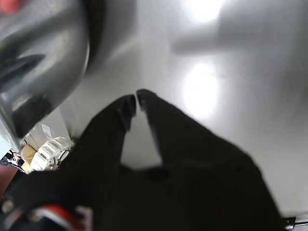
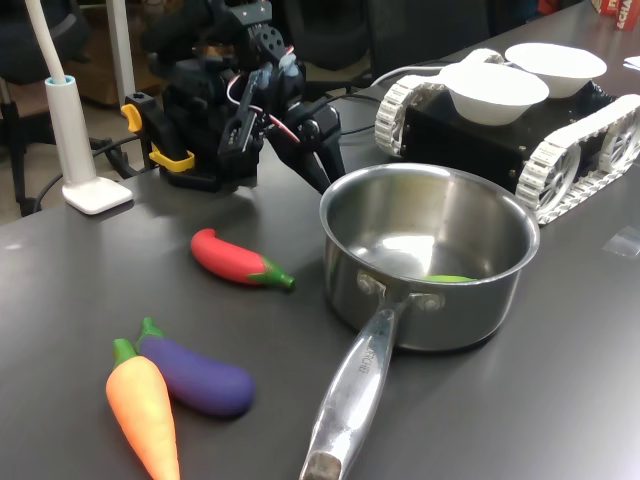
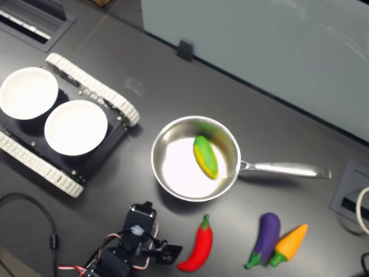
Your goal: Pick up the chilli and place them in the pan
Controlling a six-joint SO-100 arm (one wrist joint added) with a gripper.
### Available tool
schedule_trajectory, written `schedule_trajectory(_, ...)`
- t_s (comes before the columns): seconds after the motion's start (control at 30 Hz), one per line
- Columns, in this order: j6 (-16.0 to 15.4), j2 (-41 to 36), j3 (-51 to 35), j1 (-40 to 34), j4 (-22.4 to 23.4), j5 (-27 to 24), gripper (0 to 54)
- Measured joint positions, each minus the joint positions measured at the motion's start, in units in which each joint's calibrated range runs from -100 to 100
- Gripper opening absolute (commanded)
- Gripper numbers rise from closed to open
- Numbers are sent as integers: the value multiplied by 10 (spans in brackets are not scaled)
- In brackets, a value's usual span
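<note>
Now we are hovering the end effector [image 1: 137,100] beside the pan [image 2: 500,290], nearly closed and holding nothing; the chilli [image 2: 236,258] is lying on the worktop [image 2: 560,400] nearby, so we should open wide and straddle its middle.

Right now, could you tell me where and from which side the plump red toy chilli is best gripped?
Probably across the red chilli's plump middle, coming from above, jaws spanning its width. It lies flat on the dark table with clear space around it; the green stem tip looks too thin to hold.
</note>
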Motion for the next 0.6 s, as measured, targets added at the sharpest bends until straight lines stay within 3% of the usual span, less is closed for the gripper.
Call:
schedule_trajectory(0.4,0,140,-100,46,25,37,1)
schedule_trajectory(0.6,0,215,-201,92,41,50,1)
